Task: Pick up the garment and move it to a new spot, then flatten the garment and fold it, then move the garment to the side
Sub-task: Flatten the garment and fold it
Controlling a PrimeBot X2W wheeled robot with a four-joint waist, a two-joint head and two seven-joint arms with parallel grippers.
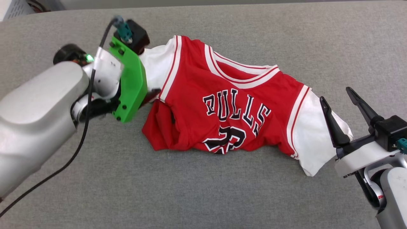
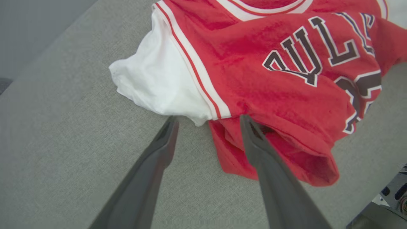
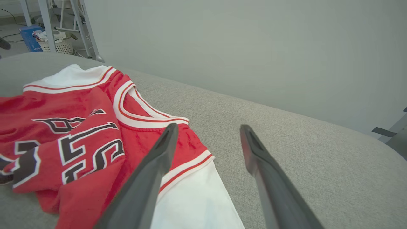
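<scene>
Here's the garment (image 1: 229, 105), a red jersey lying front-up on the grey cushioned surface (image 1: 203, 197), roughly centre of the head view and far from flat: the body is rumpled, the lower edge is bunched under so the black number is half swallowed, and the lettering rides over a ridge of cloth. A white sleeve sticks out at each end, each with striped trim. Over on the robot's left, the left gripper (image 2: 209, 118) is right at the near sleeve, fingers spread wide. One fingertip (image 2: 171, 124) sits over bare cushion just beside the white sleeve's edge, and the other fingertip (image 2: 246, 122) hovers above the red fold below the trim. Nothing is pinched between them. From the head camera that gripper is mostly tucked behind its green bracket (image 1: 132, 82), with a black cable (image 1: 79, 140) trailing off the silver forearm (image 1: 31, 121). On the other side, the right gripper (image 1: 335, 94) is also wide apart and holding nothing, fingers pointing roughly level beside the far sleeve. Its inner finger crosses the white cloth in the head view, though whether it touches I cannot tell. Its wrist camera looks along the jersey's collar toward a pale wall (image 3: 254, 47), with a white basket (image 3: 57, 46) and a blue box (image 3: 30, 38) on the floor beyond
</scene>
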